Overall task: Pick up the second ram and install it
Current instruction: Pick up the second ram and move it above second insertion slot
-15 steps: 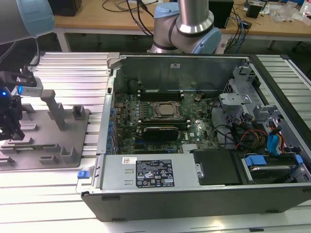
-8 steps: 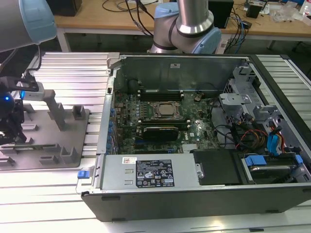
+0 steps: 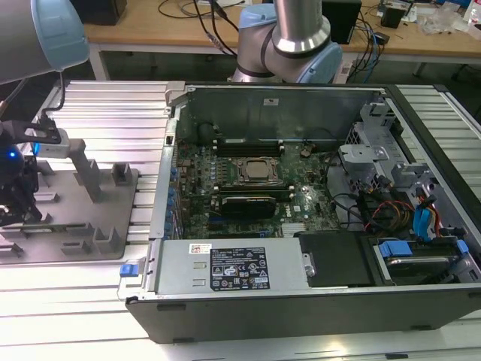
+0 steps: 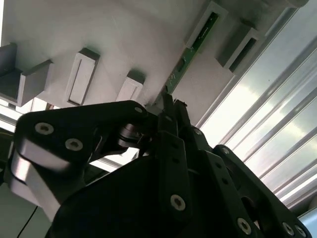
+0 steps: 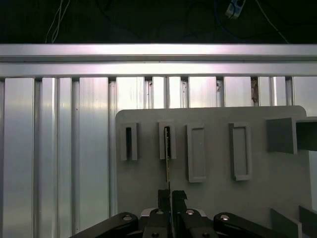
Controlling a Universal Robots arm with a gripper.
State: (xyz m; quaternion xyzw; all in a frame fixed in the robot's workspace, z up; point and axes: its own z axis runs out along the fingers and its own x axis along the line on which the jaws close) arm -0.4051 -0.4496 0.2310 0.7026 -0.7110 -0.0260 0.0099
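The second ram (image 5: 167, 153) is a thin green strip standing on edge in a slot of the grey fixture plate (image 5: 218, 198). It appears again in the second wrist view as a green strip (image 4: 191, 53) running away from the fingers. My gripper (image 5: 171, 194) is shut on the near end of the strip, one black finger on each face, and its fingertips (image 4: 169, 106) meet around the board. In the exterior view the gripper (image 3: 13, 197) hangs over the fixture plate (image 3: 75, 233) at that view's far left.
Grey slotted blocks (image 5: 196, 152) (image 5: 240, 151) stand beside the ram's slot. The plate lies on a ribbed aluminium table (image 5: 59, 148). The open computer case (image 3: 225, 271) sits toward the exterior view's right, with its motherboard (image 3: 248, 180), black slots (image 3: 248, 141) and cables (image 3: 391, 210).
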